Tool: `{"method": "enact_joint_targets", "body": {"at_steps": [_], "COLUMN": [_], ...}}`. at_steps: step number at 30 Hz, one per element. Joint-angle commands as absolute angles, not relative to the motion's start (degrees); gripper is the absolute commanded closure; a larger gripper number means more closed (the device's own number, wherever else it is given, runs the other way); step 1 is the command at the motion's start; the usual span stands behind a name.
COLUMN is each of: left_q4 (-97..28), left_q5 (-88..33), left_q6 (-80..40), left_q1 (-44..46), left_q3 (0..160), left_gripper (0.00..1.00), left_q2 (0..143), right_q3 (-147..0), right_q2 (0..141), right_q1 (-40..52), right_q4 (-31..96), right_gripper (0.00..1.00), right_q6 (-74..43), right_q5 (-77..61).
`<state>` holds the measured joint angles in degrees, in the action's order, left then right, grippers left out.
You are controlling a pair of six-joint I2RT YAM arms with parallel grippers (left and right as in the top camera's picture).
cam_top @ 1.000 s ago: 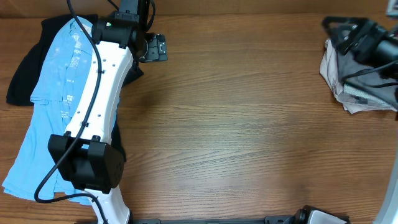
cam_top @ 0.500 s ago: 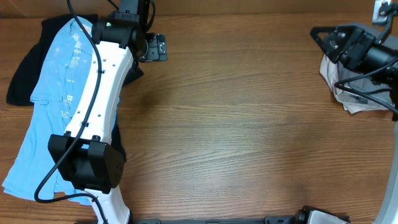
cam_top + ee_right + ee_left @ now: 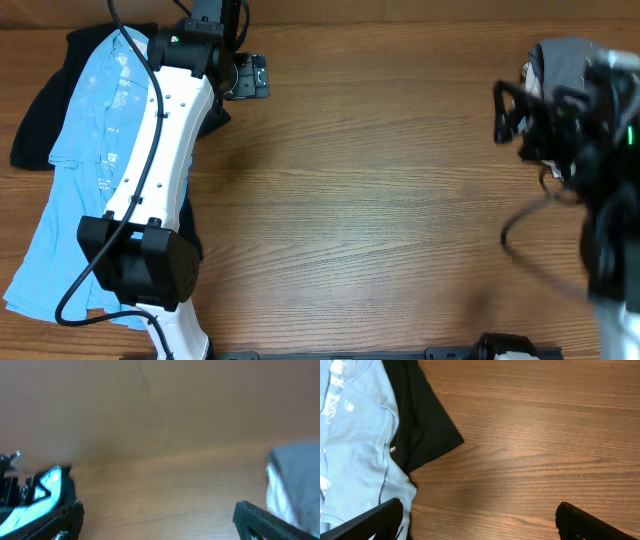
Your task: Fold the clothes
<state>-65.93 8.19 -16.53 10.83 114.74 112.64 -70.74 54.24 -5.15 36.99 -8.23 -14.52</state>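
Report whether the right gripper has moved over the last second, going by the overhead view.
Yes. The right gripper has swung away from the far edge of the table, moving toward the table's near side.

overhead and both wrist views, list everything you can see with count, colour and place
light blue shirt: one, light blue, spread out at left
black shirt: one, black, far left, under the light blue shirt
grey garment: one, grey, bunched at far right, blurred
table: one, brown wood, beneath everything
left arm: one, white with black joints, reaching over the light blue shirt
right arm: one, black, blurred, by the grey garment
left tool: one, black, open, over the table beside the black shirt
right tool: one, black, open, near the grey garment
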Motion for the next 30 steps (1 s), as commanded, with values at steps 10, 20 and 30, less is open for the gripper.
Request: {"method": "enact_joint_targets", "body": {"at_steps": [10,20,30], "left_q4": [-65.76,-65.78,-65.78], "left_q5": [7.88,7.88,7.88], "left_q6": [-17.37,-17.37,-17.37], "left_q1": [10.52,10.52,10.52], "left_q3": [114.48,114.48,114.48], "left_gripper": [0.00,0.00,0.00], "left_q2": [113.14,113.14,113.14], "right_q3": [-26.50,-8.71,-3.86], "right_q2": [29.67,18.13,13.23], "right_q1": [-4.89,-3.42,-3.42], "right_q4": [10.00,-1.28,-1.21], "right_gripper": [0.00,0.00,0.00], "right_q6": [-7.46,-7.42,-7.42], "right_q5": [-11.86,-14.00,-13.98]}}
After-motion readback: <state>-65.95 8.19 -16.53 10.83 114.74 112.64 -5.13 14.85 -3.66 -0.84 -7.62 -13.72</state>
